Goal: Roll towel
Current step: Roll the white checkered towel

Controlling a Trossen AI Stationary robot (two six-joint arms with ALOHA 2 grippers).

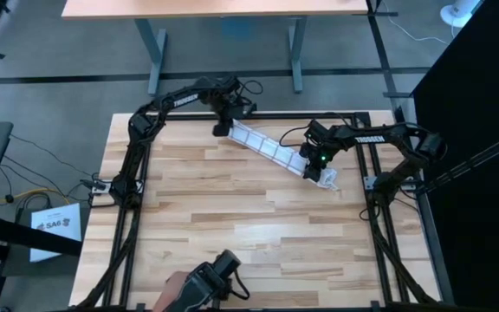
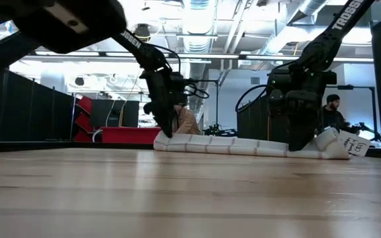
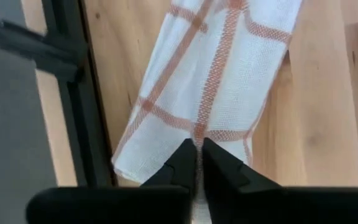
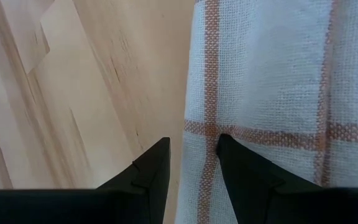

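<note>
Currently the towel (image 1: 271, 148) lies as a long narrow band on the far part of the wooden surface (image 1: 249, 234), running diagonally from far-left, close to the surface's far edge, down toward the right. Low view: it sits flat and low on the wood, slightly bunched along its length. Grid lines read reddish-brown in both wrist views.

Left gripper (image 1: 221, 129) is at the band's far-left end, next to the dark frame rail at the far edge. Left wrist view: its two fingers are drawn almost together, only a thin slit between them, with the towel's end at and under the tips (image 3: 195, 163). It looks pinched on the cloth edge, though the actual contact is hidden beneath the fingers.

Right gripper (image 1: 312, 166) is at the band's right end. Right wrist view: fingers stand moderately apart; one fingertip (image 4: 232, 155) is over the cloth, the other over bare wood just beside the towel's long edge, so the edge runs between them. No cloth is clamped there.

Just right of the right gripper a small white tag (image 1: 329, 179) with dark marks pokes out from the towel's end; the low view shows it standing up a little.

Near edge of the surface, centre: a person's hand (image 1: 173, 290) beside a dark device (image 1: 215, 276).
</note>
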